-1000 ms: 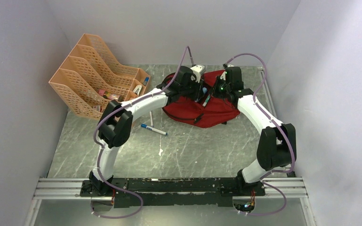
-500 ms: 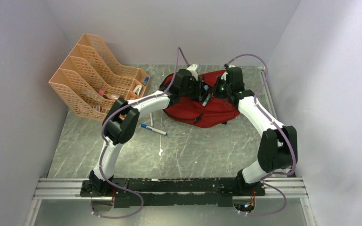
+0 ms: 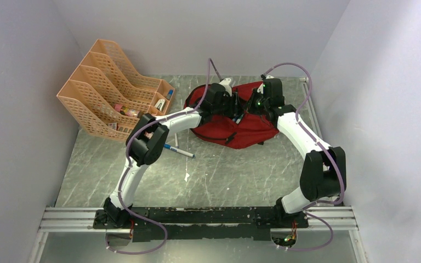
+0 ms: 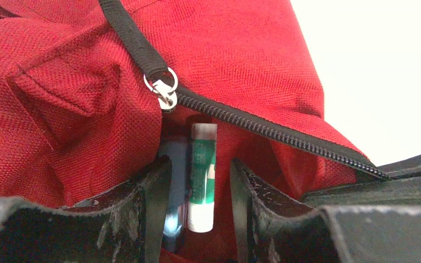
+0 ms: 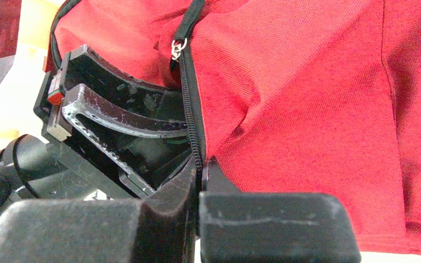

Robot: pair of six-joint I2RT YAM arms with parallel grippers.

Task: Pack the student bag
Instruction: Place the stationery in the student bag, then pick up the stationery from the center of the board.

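Red fabric: the student bag — a soft dark-red backpack — lies slumped on the table, under and around both sets of jaws.
Left jaws: the left gripper reaches into the bag's mouth with its jaws released and standing apart, gripping nothing.
Between the left jaws: a green-and-white stick lies lengthwise with a clear gap on one side. A bluish item sits against the other jaw, too dim to name.
Just beyond the left jaws: a metal zipper pull hangs at the mouth's edge, with black zipper teeth running away past one jaw.
Right jaws: the right gripper is clenched on the bag's zipper edge and appears to hold the mouth open. The left gripper's curved fingers lie just beside its tips.
Risk, stick: it looks only shallowly seated near the mouth. A jaw rubbing it on the way out could drag it back out.
Risk, mouth: if the pinch on the thin zipper edge slips, the loose cloth would likely fall shut over the left jaws.
Risk, snag: a jaw catching the zipper teeth or pull could tug the whole soft bag along.
Well apart from both jaws: a pen lies on the table — packing looks unfinished.
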